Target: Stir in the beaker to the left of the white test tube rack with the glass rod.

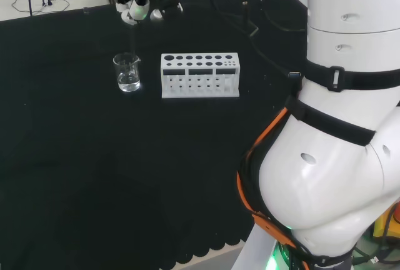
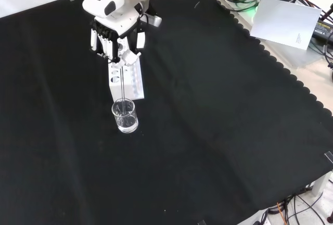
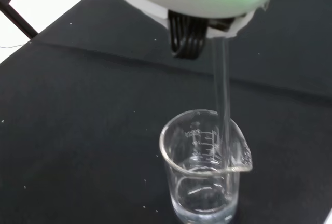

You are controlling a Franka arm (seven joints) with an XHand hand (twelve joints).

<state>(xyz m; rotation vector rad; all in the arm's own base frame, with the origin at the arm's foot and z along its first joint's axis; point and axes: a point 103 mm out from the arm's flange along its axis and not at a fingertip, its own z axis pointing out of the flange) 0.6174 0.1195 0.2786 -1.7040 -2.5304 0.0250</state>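
Closest in the front view, the beaker (image 2: 125,116) stands alone on the black cloth (image 2: 218,131), a shallow pool of clear liquid in its base, and the rod (image 2: 122,87) drops straight down into its mouth. The wrist view confirms it: the rod (image 3: 224,110) passes inside the rim of the beaker (image 3: 205,169), close to the wall on the spout side, and its tip seems to reach the liquid, though glass on glass makes the exact depth hard to call. Just behind the beaker sits the rack (image 2: 126,80), nearly touching it in the front view; in the head view the rack (image 1: 200,75) is just right of the beaker (image 1: 127,72), a small gap between. Above the beaker, the hand (image 2: 115,36) has its fingers curled round the top of the rod, pinching it upright. Now the risks, as I judge them. The rod sits off-centre, so a wide circle would knock it against the wall, and a light beaker with so little liquid could skate across the cloth or tip at the spout. A long thin rod held only at its top can swing or slide in the fingers. And the rack stands close beside the beaker, so any drift that way may bump the beaker into it.
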